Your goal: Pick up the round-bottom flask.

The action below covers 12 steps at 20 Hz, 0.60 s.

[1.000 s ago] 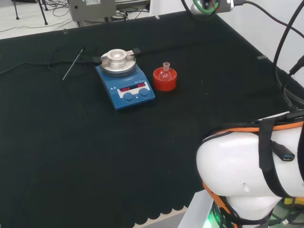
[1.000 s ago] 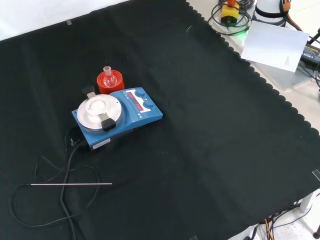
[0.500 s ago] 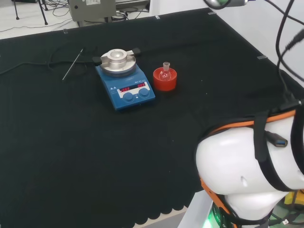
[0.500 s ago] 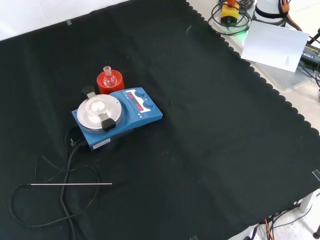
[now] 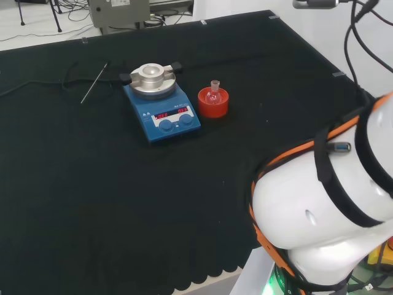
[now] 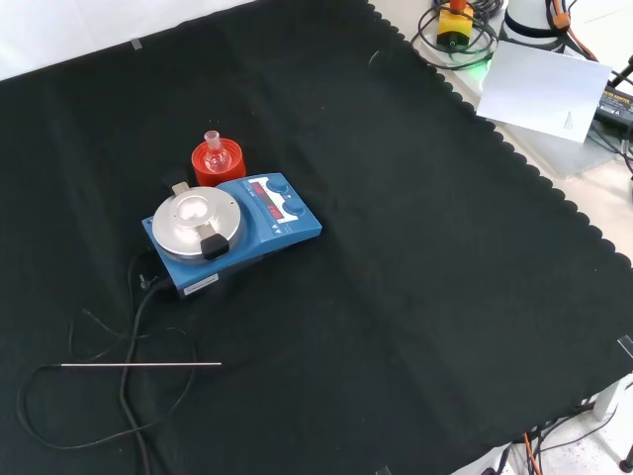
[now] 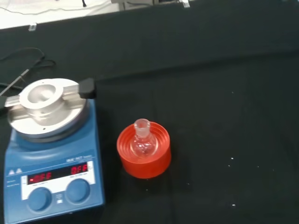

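Observation:
A small clear round-bottom flask (image 5: 214,94) (image 6: 213,151) (image 7: 142,142) sits upright in a red ribbed ring stand (image 5: 213,103) (image 6: 218,164) (image 7: 144,154). The stand is on the black cloth right beside a blue stirrer plate (image 5: 162,112) (image 6: 232,226) (image 7: 51,163). The wrist view looks down on the flask from well above it. Nothing touches the flask.
The stirrer plate carries a round metal block (image 5: 151,76) (image 6: 196,220) (image 7: 44,100), and its black cable (image 6: 134,327) loops over the cloth. A thin metal rod (image 5: 94,83) (image 6: 138,364) lies beyond it. The arm's white links (image 5: 325,209) fill the head view's lower right.
In the head view the arm's white link has swung and grown larger at the lower right. The flask, stand and stirrer plate have stayed put.

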Available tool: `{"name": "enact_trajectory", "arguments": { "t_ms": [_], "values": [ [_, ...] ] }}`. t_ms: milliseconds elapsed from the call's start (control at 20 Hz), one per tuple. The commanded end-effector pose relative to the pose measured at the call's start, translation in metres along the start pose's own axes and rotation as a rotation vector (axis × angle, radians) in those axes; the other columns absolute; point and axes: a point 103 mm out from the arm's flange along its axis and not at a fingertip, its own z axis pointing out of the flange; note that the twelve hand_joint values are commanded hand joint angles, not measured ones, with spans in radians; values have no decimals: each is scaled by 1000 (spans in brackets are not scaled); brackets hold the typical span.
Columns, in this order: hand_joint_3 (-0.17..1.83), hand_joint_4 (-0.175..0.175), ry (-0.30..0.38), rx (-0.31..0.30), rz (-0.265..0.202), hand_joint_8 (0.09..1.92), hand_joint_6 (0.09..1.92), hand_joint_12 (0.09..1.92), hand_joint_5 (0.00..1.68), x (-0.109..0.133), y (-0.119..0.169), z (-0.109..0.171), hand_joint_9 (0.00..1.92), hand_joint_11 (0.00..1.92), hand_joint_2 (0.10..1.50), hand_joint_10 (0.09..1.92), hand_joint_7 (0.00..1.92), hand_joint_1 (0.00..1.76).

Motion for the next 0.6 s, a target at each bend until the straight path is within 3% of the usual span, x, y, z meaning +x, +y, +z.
{"name": "enact_trajectory", "arguments": {
  "t_ms": [50,600],
  "values": [
    [210,-39,47,-10,5,524,87,1058,308,-30,59,26,147,0,1319,665,84,115],
    [195,-48,70,35,4,530,87,1065,331,12,111,99,163,0,1310,671,96,156]
  ]
}}
